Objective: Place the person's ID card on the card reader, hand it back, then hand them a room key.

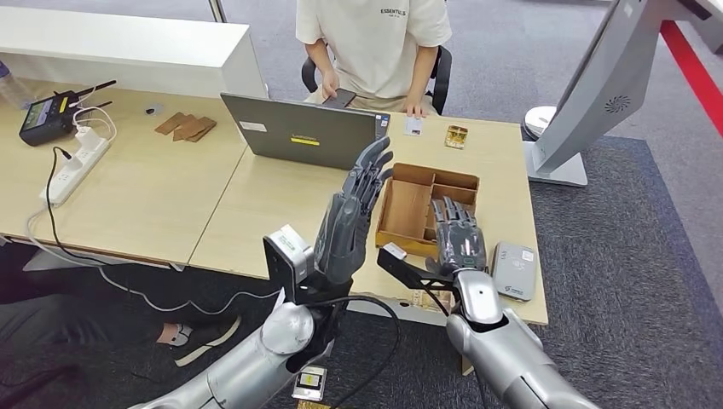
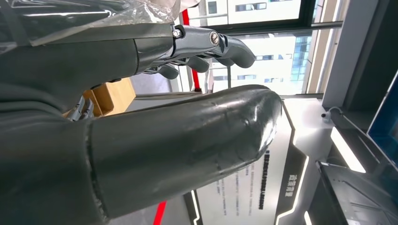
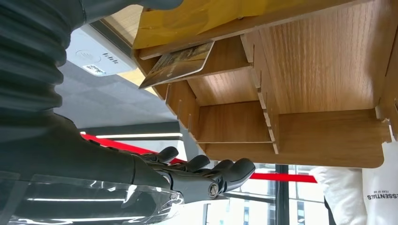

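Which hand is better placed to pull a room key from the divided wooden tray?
Right hand: it hovers open over the divided wooden tray, beside a card. Left hand is raised beside it.

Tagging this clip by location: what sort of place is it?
Probably a mock reception desk in an office or showroom. A person sits across a wooden table behind a laptop, with a card reader and a compartmented wooden box near the robot. Carpet floor; large windows in the left wrist view.

Wooden desk (image 1: 153,196), grey carpet (image 1: 631,256)
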